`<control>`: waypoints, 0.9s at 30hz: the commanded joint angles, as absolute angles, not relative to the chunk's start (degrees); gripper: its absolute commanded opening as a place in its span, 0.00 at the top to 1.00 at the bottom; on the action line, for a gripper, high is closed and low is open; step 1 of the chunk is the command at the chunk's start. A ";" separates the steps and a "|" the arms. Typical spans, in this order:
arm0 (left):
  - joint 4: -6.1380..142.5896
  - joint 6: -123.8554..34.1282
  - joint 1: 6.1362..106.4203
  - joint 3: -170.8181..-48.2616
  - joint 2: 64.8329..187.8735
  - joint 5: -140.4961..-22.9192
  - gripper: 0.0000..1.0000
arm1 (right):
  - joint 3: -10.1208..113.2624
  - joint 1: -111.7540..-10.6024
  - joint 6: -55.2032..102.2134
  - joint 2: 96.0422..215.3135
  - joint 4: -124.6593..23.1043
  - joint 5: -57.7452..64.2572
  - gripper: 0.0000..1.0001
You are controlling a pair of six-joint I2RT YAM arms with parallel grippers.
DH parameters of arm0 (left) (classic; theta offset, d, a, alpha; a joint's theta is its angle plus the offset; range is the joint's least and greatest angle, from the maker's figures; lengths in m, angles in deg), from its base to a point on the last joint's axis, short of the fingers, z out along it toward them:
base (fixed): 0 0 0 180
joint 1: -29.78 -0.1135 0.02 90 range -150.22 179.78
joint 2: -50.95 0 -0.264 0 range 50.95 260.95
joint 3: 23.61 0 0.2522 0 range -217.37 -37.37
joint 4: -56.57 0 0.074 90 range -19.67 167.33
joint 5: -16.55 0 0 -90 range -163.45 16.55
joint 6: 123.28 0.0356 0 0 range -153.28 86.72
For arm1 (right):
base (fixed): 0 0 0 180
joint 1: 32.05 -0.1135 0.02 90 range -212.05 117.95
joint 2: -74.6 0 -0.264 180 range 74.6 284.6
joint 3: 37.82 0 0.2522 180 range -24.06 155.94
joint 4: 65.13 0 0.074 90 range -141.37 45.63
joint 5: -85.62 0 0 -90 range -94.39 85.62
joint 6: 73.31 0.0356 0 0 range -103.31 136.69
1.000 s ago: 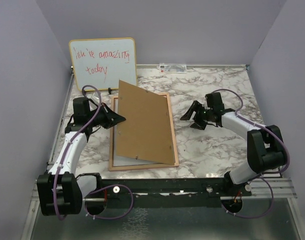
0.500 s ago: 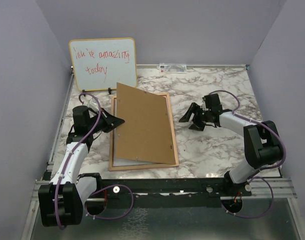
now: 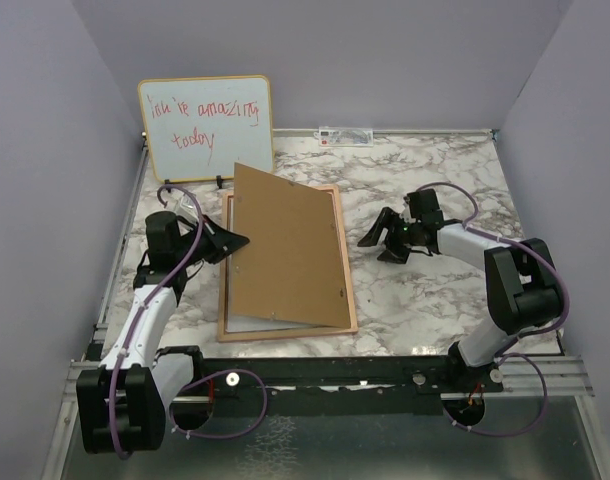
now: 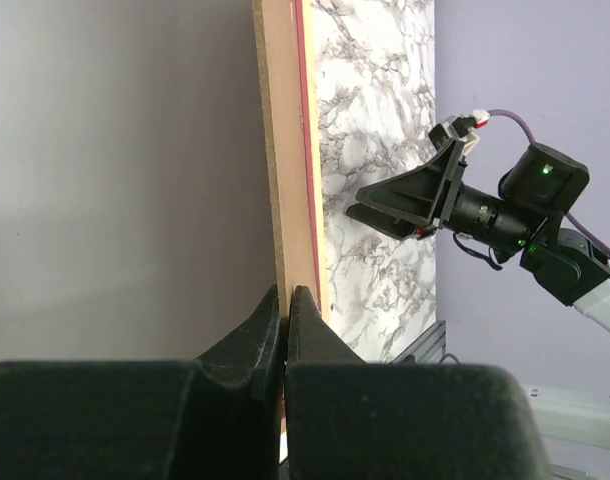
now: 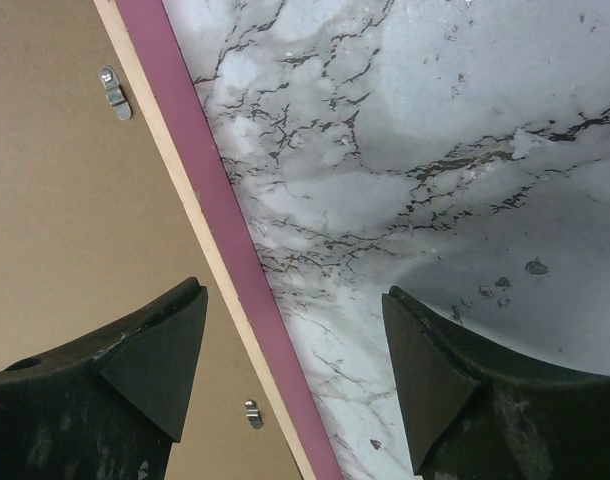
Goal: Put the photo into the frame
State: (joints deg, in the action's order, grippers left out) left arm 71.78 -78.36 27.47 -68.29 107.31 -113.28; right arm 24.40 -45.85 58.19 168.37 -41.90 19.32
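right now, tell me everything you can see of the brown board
The board is a plain brown rectangular sheet, looking like fibreboard, with small metal clips near its right edge. It sits skewed over the frame, its far left corner poking past the far rail. Its left edge looks lifted, pinched in the shut left gripper; its right side rests on the frame. Nothing else touches it.

The marble table (image 3: 435, 300) bears the frame (image 3: 285, 333) and a whiteboard (image 3: 205, 125).
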 commanded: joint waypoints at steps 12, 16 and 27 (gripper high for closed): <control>58.81 -79.36 27.14 -65.30 107.73 -114.82 1.00 | 22.69 -45.59 57.90 169.95 -43.73 20.93 0.25; 60.18 -79.43 27.13 -65.20 109.13 -116.53 1.00 | 22.78 -45.59 58.04 170.27 -43.77 21.17 0.25; 62.46 -78.84 27.14 -64.99 112.73 -116.07 0.86 | 22.08 -45.61 58.70 170.42 -44.30 21.72 0.25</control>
